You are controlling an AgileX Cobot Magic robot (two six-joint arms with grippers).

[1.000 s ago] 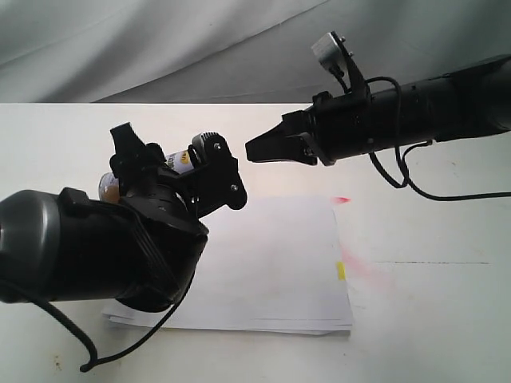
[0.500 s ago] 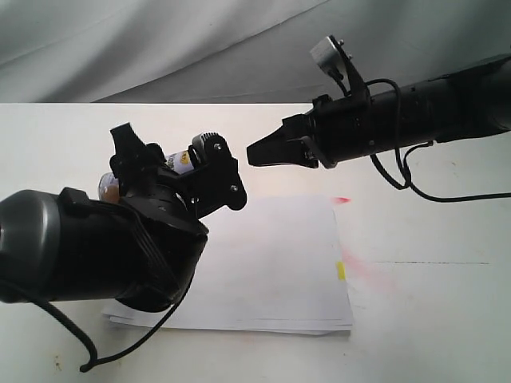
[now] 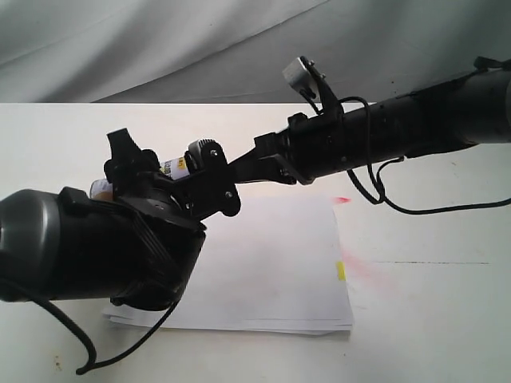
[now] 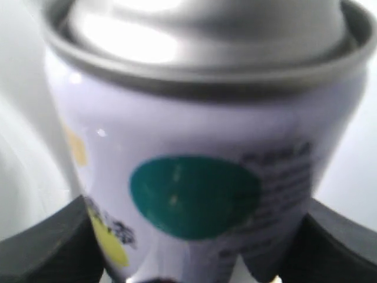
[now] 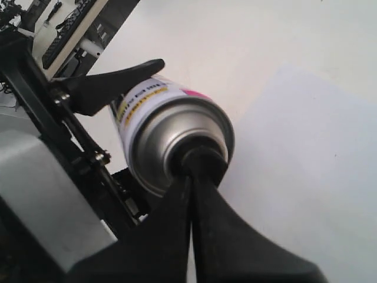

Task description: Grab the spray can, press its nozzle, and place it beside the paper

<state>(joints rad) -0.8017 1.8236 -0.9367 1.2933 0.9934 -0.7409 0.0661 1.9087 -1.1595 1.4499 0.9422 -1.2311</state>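
Note:
My left gripper (image 3: 180,172) is shut on the spray can (image 3: 172,166) and holds it on its side above the table, left of the paper (image 3: 279,263). In the left wrist view the can (image 4: 194,147), with a teal dot on its white label, fills the frame between the two black fingers (image 4: 47,247). My right gripper (image 3: 233,171) is shut. Its joined tips (image 5: 191,180) rest against the black nozzle (image 5: 203,159) on the can's shiny domed top (image 5: 156,147). In the exterior view the nozzle is hidden.
The paper carries a yellow tab (image 3: 341,270) on its right side, and pink-red smudges (image 3: 363,273) mark the table just right of it. Everything sits on a white table (image 3: 431,319) with a grey cloth (image 3: 200,48) behind. Black cables (image 3: 399,203) hang from the right arm.
My right gripper has moved left and slightly down until its shut tips meet the can's nozzle. The left gripper with the can has shifted a little left.

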